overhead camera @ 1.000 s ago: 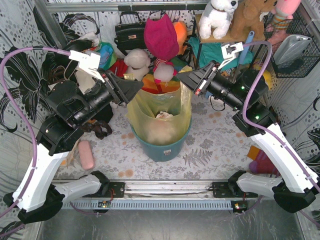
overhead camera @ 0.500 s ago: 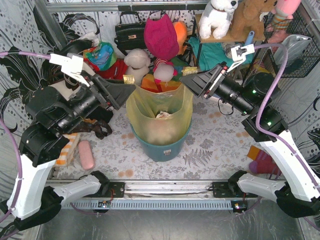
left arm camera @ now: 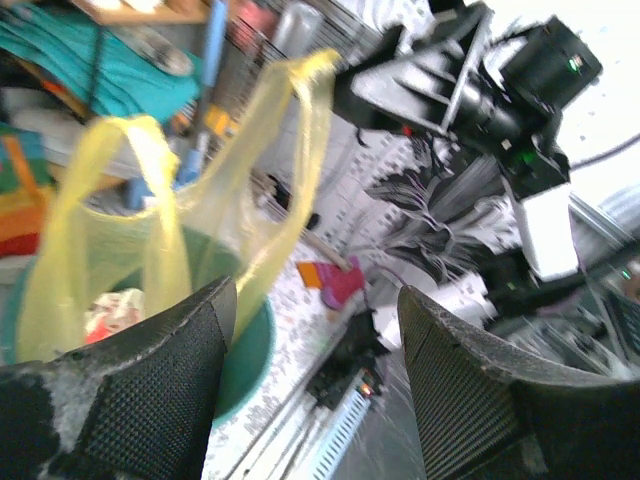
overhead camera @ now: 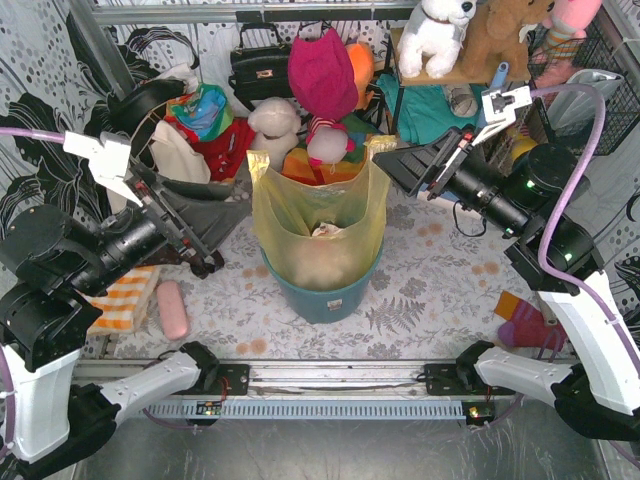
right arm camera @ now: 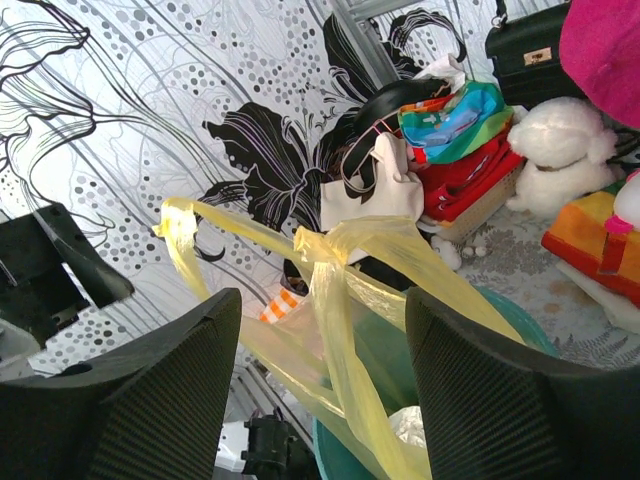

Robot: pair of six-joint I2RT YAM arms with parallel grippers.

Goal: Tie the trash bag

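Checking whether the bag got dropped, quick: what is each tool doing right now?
Left tool: open, holding nothing, clear of the bag.
Right tool: open, holding nothing.

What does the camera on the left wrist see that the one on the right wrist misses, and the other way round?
Only the left wrist view shows the right arm, a pink-and-orange item on the table and a blue handle.

Only the right wrist view shows the black handbag, a white plush toy and the cream tote bag.

Both show the yellow trash bag, its handles standing up untied, in the teal bin. In each, that camera's own gripper is open: the left gripper and the right gripper.
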